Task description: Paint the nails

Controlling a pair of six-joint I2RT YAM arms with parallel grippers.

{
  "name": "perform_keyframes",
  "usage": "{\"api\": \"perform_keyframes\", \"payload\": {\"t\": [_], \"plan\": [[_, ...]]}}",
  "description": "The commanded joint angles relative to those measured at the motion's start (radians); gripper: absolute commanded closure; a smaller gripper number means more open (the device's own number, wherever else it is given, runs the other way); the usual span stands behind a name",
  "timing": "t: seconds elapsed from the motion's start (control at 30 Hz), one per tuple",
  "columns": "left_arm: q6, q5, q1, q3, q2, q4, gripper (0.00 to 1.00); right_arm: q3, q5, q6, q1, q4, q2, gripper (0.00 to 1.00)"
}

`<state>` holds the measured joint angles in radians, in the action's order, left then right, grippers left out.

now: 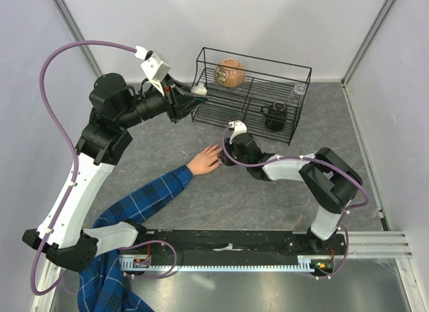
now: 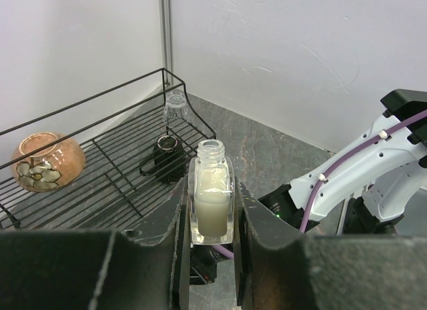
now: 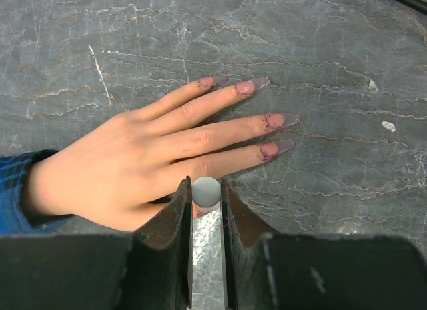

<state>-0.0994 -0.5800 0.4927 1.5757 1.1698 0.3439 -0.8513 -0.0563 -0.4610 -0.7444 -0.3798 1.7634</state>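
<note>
Your left arm's reared up with the elbow bent. The left gripper (image 2: 212,220) is by the left end of the wire rack (image 2: 100,183), jaws clamped on an uncapped clear bottle (image 2: 212,190) of pale liquid, held upright. Your right arm reaches low and leftward across the table (image 3: 320,30). The right gripper (image 3: 205,193) is right over the hand (image 3: 113,163), jaws narrow, pinching a small round grey cap (image 3: 206,190) seen end-on. The nails (image 3: 291,119) lie just past that gripper, fingers flat and spread on the tabletop, reddish smudges at the cuticles.
</note>
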Motion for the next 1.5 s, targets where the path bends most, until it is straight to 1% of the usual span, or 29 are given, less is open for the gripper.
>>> {"api": "perform_keyframes", "payload": {"t": [0.0,0.53,0.83,1.17,1.47], "plan": [[0.006,-0.017,0.006,0.010,-0.009,-0.022,0.98,0.003,-0.019,-0.018,0.005,-0.021,-0.024,1.00],[0.017,-0.012,0.006,0.018,-0.007,-0.013,0.98,-0.035,-0.008,0.001,0.025,-0.007,0.008,1.00],[0.013,-0.017,0.006,0.017,-0.007,-0.014,0.98,-0.002,0.000,-0.018,0.007,-0.001,-0.041,1.00],[0.015,-0.017,0.010,0.009,-0.015,-0.014,0.98,0.017,-0.011,-0.037,-0.006,0.001,-0.059,1.00],[0.020,-0.012,0.010,0.009,-0.016,-0.013,0.98,-0.020,-0.037,-0.028,0.002,0.025,-0.018,1.00]]}}
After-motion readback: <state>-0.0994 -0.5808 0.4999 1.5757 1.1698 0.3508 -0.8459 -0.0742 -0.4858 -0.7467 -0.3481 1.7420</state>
